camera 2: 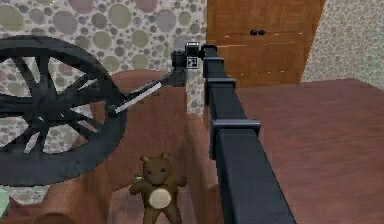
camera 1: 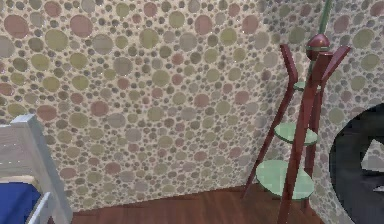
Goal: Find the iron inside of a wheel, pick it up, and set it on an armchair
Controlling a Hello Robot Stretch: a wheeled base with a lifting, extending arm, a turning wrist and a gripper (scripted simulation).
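Note:
A large dark spoked wheel (camera 2: 50,110) stands at the arm side view's left, and its dark rim (camera 1: 345,170) also shows at the forward view's right edge, with a pale grey shape (camera 1: 374,155) inside it. My arm (camera 2: 235,140) rises from the bottom edge. The gripper (camera 2: 118,104) reaches left and down, its thin fingers ending at the wheel's rim. With the wheel and a seat behind it, I cannot tell whether it holds anything. A brown armchair (camera 2: 165,125) lies beneath the gripper, with a teddy bear (camera 2: 156,186) sitting on it.
A wooden cabinet (camera 2: 265,40) stands against the far wall, with bare wooden floor (camera 2: 330,150) before it. In the forward view a red-brown stand with green shelves (camera 1: 298,130) is close to the dotted wall, and a white bed frame (camera 1: 28,160) fills the lower left corner.

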